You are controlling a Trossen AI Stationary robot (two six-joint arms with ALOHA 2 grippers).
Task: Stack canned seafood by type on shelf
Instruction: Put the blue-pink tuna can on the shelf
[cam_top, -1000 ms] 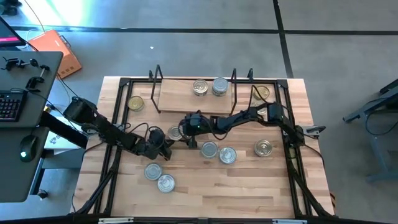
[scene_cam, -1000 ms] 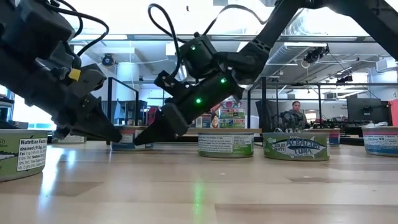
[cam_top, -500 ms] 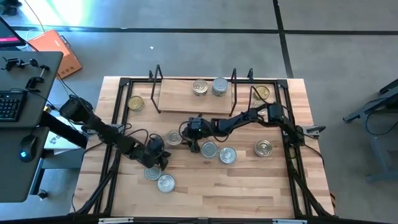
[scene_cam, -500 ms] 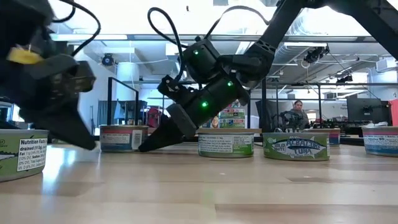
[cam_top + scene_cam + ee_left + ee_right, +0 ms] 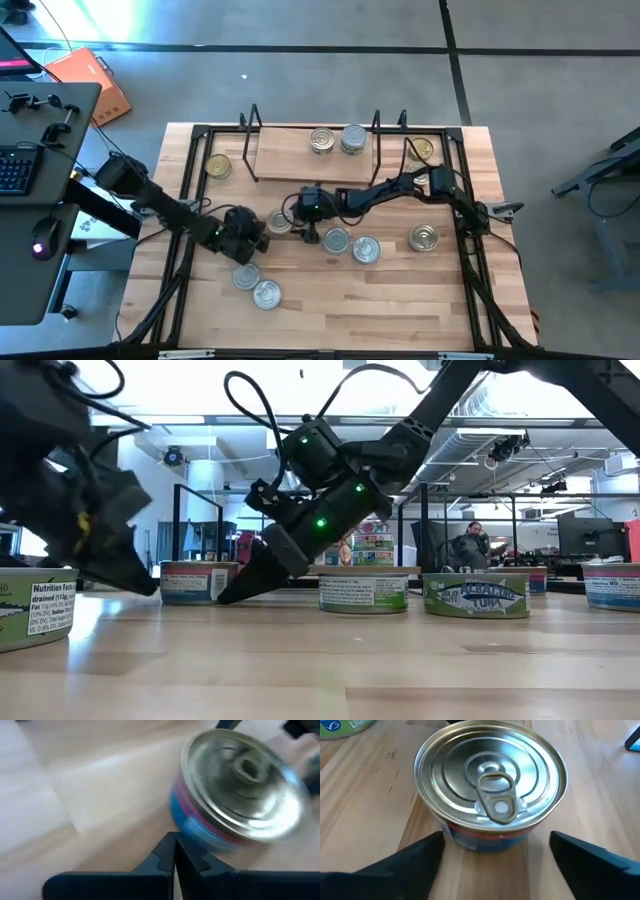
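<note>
My right gripper [image 5: 492, 857] stands released, its fingers [image 5: 405, 862] spread to either side of a pull-tab tin [image 5: 490, 785] with a silver top and blue-and-red label, just ahead of them on the table [image 5: 400, 300]. My left gripper [image 5: 174, 852] is clenched on nothing, its tips near the same tin from the other side. Beyond my right gripper, stacked tins [image 5: 337, 140] sit on the shelf [image 5: 285, 155]; other tins [image 5: 352, 245] lie nearby on the table.
</note>
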